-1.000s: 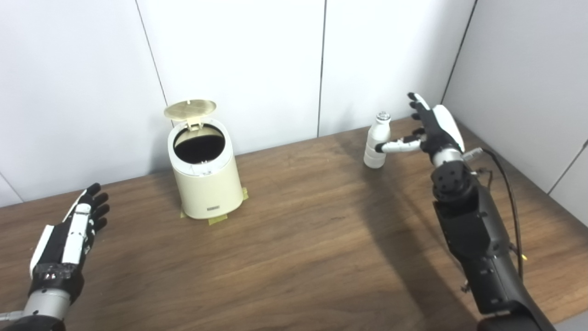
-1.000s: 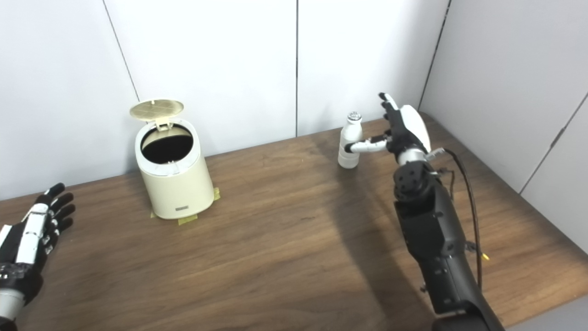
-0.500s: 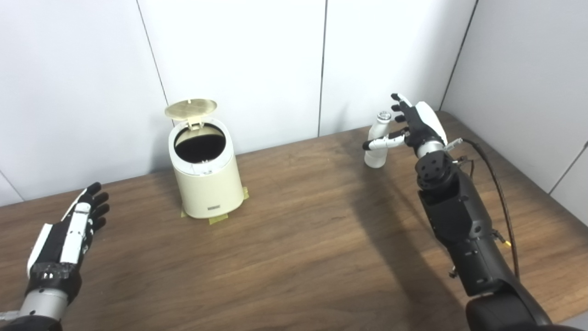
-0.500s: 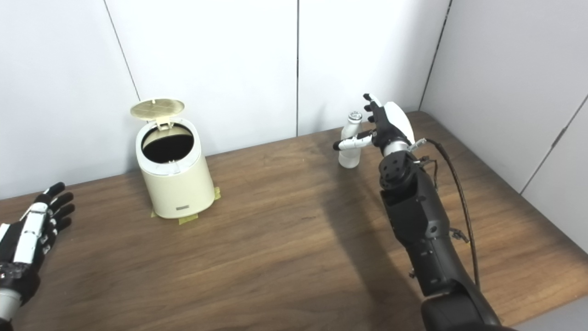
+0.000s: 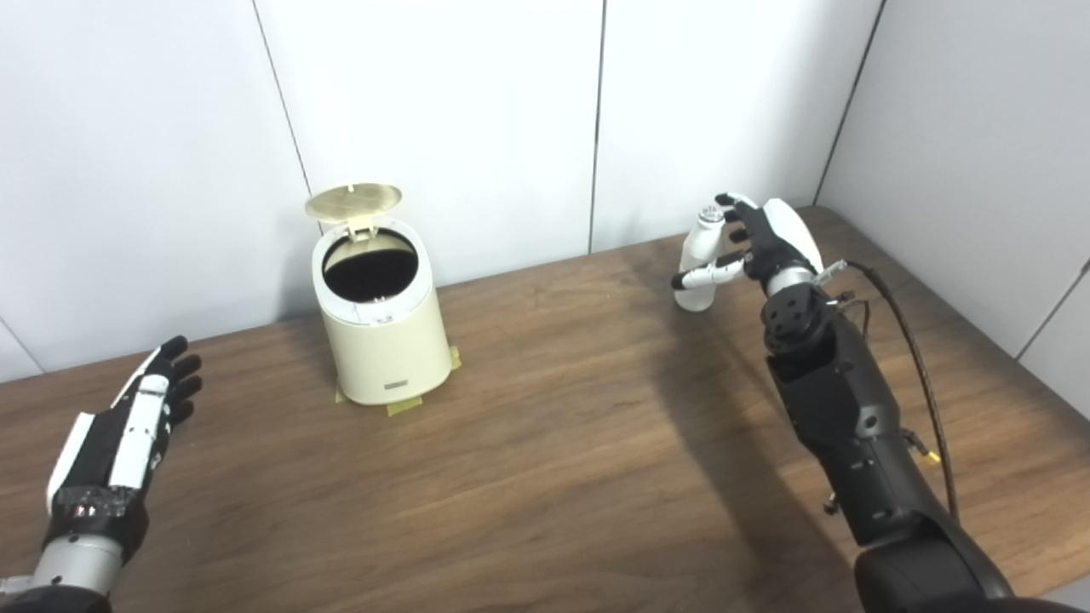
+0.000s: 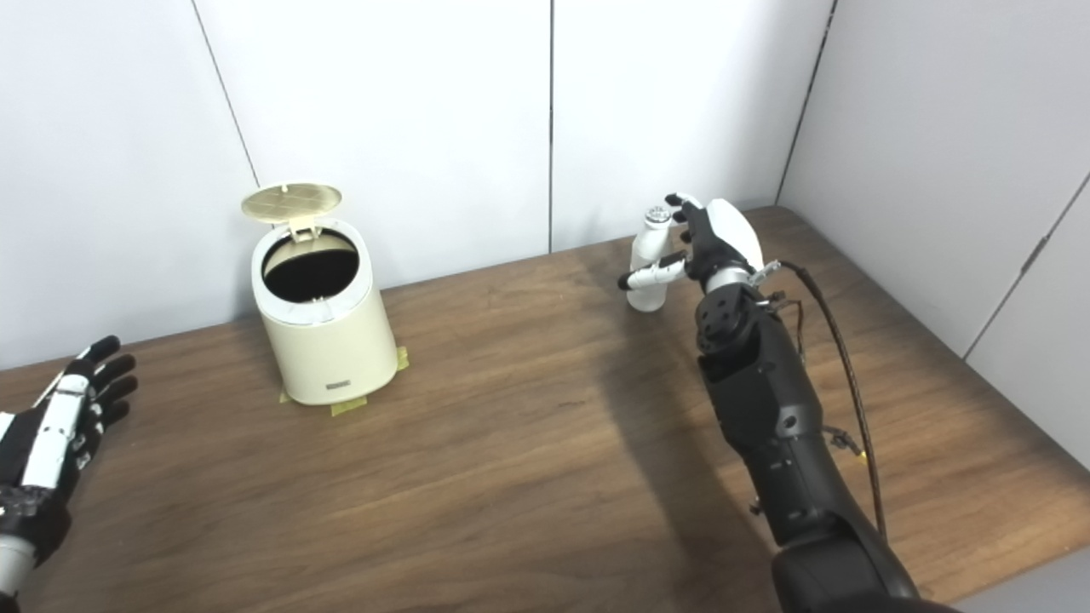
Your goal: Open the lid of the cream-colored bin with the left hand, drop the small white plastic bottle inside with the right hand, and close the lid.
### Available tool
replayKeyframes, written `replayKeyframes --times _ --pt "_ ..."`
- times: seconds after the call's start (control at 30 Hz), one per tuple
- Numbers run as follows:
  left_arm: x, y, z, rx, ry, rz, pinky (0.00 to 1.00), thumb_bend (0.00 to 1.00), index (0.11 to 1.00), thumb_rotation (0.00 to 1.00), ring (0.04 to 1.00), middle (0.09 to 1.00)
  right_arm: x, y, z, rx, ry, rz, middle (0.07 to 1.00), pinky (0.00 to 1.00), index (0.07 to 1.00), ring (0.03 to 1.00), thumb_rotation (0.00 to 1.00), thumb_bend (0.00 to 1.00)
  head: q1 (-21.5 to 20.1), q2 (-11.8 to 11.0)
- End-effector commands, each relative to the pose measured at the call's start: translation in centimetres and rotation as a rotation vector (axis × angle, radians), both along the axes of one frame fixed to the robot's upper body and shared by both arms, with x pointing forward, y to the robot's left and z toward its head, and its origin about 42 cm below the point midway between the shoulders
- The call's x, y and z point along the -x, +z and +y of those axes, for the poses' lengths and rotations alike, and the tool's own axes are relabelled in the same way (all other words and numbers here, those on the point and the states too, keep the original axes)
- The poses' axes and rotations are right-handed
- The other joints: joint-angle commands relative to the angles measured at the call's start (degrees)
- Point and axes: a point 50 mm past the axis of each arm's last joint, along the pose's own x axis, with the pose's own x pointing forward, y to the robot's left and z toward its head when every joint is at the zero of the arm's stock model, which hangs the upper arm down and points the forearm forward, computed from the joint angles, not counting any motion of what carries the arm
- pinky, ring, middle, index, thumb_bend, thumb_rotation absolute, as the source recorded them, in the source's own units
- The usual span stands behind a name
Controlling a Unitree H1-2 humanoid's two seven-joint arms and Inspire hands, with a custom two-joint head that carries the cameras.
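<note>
I have the counter [image 5: 553, 443] in front of me, a dark wood top that carries everything here. The bin [image 5: 381, 336] is my landmark: it stands upright toward the back of the counter, with bits of tape showing at its base. Its lid [image 5: 353, 201] is tipped up on the rear hinge, so the mouth is open and dark, and I judge the opening step as done.

My right hand [image 5: 762, 243] is well to the right of the bin, near the back wall, right against the bottle [image 5: 700, 264]. The bottle stands upright on the counter, white with a small cap. The fingers [image 5: 731, 204] curl around its neck from behind and the thumb reaches across the front of its body, but they are only partly closed. I cannot tell whether they press on it yet, and the bottle is not lifted.

My left hand [image 5: 119, 443] waits well to the left of the bin and nearer to me, raised above the counter. It is flat with fingers spread, and it holds nothing.

So the step in hand is grasping the bottle. Next I need to close the fingers firmly without knocking it over. Then I lift it clear, carry it leftward until it is over the bin's mouth, and let go. The left hand closes the lid afterward.
</note>
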Motion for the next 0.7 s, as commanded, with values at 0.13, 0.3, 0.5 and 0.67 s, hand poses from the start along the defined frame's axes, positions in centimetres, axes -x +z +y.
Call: replayKeyframes --times 0.13,0.3,0.5,0.67 --pt "-0.2 1.9 0.1 -0.027 -0.008 -0.063 0.96 0.37 0.981 0.98 0.938 0.939 -0.6 2.2 0.1 0.019 -0.003 -0.079 0.852 0.62 0.875 0.781 0.08 0.85 0.2 0.3" --pt "-0.1 2.0 0.1 -0.025 -0.015 -0.067 0.95 0.4 0.983 0.96 0.939 0.943 -0.8 1.1 -0.1 0.024 -0.005 -0.061 0.842 0.65 0.87 0.776 0.07 0.83 0.3 0.3" --pt "0.0 2.0 0.0 -0.032 -0.013 -0.068 0.96 0.37 0.984 1.0 0.946 0.948 -0.7 0.5 -0.1 0.054 0.014 -0.093 0.798 0.61 0.811 0.733 0.07 0.81 0.4 0.6" --pt "0.0 1.9 0.0 -0.029 -0.016 -0.067 0.96 0.37 0.98 1.0 0.94 0.942 -0.6 0.3 -0.2 0.071 0.018 -0.125 0.774 0.6 0.789 0.714 0.04 0.8 0.4 0.6"
